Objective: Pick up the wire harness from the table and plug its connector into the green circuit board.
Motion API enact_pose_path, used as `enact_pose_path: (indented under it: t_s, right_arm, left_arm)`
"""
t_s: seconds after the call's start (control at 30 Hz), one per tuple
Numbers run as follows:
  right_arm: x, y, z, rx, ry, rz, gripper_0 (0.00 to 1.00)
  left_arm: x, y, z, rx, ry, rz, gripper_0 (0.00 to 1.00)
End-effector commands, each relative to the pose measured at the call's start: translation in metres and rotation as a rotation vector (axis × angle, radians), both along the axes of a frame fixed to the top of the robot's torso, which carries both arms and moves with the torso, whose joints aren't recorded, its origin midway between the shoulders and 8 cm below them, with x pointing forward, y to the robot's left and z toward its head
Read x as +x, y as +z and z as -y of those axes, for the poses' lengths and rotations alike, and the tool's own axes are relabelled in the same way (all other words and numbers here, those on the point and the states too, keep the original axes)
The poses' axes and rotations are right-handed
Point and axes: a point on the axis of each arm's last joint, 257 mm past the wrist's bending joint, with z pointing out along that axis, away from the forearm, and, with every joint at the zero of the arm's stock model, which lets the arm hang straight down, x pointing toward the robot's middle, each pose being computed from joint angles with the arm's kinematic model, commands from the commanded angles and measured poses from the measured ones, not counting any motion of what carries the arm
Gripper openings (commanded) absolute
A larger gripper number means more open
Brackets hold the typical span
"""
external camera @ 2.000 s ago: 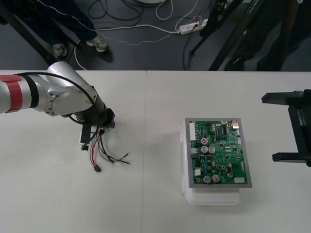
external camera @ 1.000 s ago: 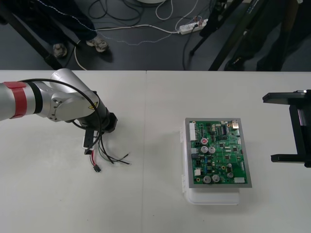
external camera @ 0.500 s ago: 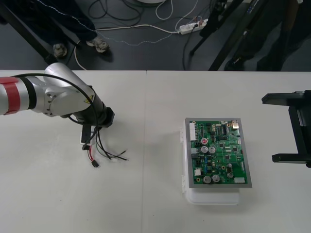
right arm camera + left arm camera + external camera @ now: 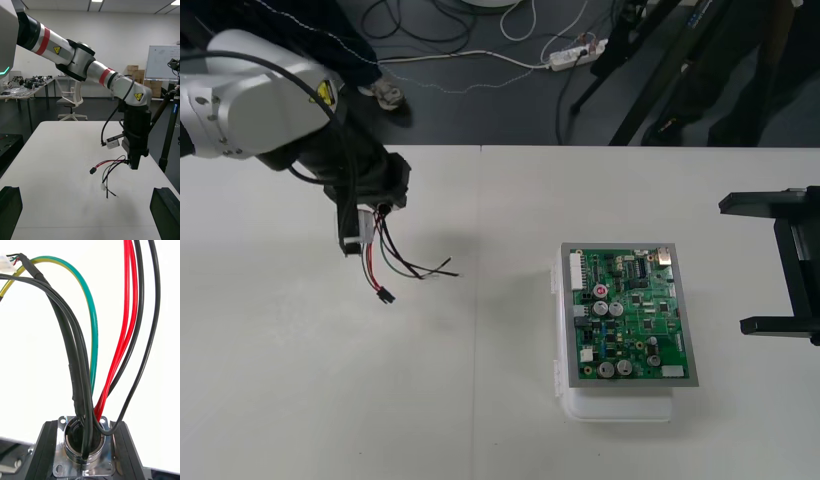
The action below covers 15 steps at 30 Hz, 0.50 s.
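Left gripper (image 4: 370, 212) clamped on harness (image 4: 395, 262) socket (image 4: 82, 444); wires and plug (image 4: 385, 296) dangle just below it. Right gripper (image 4: 780, 265) parked, fingers wide apart, well apart from harness.

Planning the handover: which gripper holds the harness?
The left gripper, shut on the metal socket of the harness, wires hanging; the right gripper waits open and empty at its side.
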Motion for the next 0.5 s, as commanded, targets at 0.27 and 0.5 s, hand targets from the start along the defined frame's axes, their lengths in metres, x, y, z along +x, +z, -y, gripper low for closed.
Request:
enact_pose_path:
  t_s: [0.27, 0.5]
  right_arm:
    - [-0.008, 0.000, -0.005, 0.016, 0.028, -0.054, 1.00]
    - [-0.008, 0.001, -0.005, 0.016, 0.029, -0.054, 1.00]
  left_arm:
    - [-0.049, 0.085, -0.039, -0.198, 0.075, -0.145, 0.00]
    - [-0.060, 0.120, -0.037, -0.389, 0.150, -0.147, 0.00]
